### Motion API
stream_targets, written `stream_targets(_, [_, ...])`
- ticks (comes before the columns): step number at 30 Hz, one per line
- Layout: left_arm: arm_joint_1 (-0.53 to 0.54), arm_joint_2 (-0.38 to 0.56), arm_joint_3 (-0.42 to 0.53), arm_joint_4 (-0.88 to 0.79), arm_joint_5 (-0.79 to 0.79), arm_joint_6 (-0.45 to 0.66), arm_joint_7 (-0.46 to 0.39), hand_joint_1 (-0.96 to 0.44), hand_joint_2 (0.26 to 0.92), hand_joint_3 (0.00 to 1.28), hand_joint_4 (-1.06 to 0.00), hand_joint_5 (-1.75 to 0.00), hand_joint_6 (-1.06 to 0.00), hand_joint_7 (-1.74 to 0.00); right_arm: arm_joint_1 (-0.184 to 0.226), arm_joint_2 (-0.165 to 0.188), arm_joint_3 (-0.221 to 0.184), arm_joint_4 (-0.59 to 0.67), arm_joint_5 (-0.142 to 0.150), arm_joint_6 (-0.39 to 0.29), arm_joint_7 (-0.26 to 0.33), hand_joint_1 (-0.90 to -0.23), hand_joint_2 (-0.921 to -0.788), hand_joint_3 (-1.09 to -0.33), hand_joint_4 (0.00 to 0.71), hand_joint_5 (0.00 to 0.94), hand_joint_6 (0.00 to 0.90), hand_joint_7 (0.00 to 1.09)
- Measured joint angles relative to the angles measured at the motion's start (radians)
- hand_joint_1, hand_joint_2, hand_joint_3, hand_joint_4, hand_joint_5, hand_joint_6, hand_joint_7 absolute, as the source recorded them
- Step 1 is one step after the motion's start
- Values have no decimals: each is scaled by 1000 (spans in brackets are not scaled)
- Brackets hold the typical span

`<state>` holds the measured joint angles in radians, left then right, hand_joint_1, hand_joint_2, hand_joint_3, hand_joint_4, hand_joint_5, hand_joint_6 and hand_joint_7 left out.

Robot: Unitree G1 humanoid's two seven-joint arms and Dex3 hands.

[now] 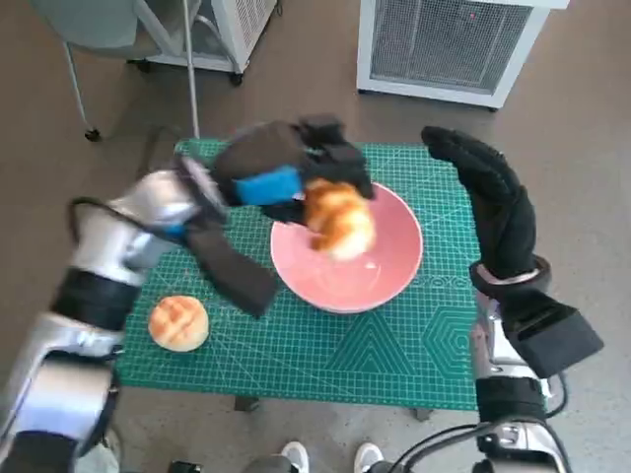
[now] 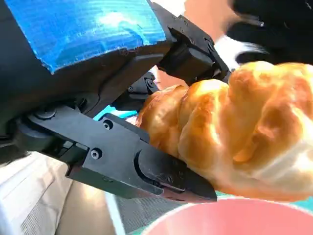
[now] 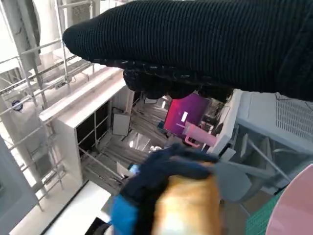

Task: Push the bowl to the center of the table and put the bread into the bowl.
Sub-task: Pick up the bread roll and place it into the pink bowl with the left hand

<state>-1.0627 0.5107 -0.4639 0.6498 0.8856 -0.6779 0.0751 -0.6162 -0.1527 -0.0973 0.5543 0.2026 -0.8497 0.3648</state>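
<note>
Bread [image 1: 338, 219], a golden croissant-like piece, sits pinched in the left robot hand [image 1: 296, 177] over the pink bowl [image 1: 394, 271], above the bowl's left half. Left wrist view shows the black fingers [image 2: 161, 171] clamped along the underside of the bread, with the pink bowl rim just below it. Bowl rests on the green cutting mat [image 1: 394, 355] covering the desk, roughly mid-desk, slightly toward the right and far side. A second bread, a round bun [image 1: 178, 322], lies on the mat near the front left corner, well apart from the bowl. Right robot hand [image 1: 493, 202] in its knitted glove is raised at the right edge of the desk, well above the bowl's height and off to its right, fingers stretched out and holding nothing; it does not touch the bowl. Right wrist view shows the glove across the top and, blurred below it, the left robot hand with the bread. Feet of a person [image 1: 325, 457] show at the desk's near edge.
</note>
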Motion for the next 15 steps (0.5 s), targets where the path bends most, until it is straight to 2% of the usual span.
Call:
stream_targets(3, [-20,-27,-26,57,13,8,-8,0,920,97,-630,-1175,-620,-1222,2,0,-1,-7,0,3,3,-672,-921,-816,253,7,-1,631])
stream_targets(5, [-24,-45,-32,86,8,26,-37,0,920,200,-505,-1292,-509,-1345,4,0,-2,-12,0,5,3,-672,-921,-817,252,7,-1,631])
stream_targets(6, [-24,-54,-33,97,0,40,-63,-18,911,196,-437,-1143,-448,-1213,5,0,-3,-15,0,7,3,-672,-921,-818,252,7,-1,631])
stream_targets(7, [-24,-60,-33,104,-11,56,-99,-54,880,159,-388,-791,-411,-892,7,0,-3,-18,0,8,3,-671,-921,-818,250,6,-1,630])
stream_targets(8, [-24,-66,-33,111,-24,75,-137,-97,883,122,-345,-512,-377,-629,9,0,-3,-22,-1,8,3,-672,-921,-818,251,6,-1,630])
stream_targets(11, [-21,-72,-35,117,-41,119,-230,-192,877,67,-278,-170,-322,-297,14,0,-4,-31,-5,8,-1,-676,-921,-819,251,7,-1,630])
stream_targets(15, [-8,-67,-33,112,-73,145,-309,-262,863,34,-218,-44,-282,-156,20,0,-6,-40,-13,8,-11,-679,-921,-819,252,7,-1,632])
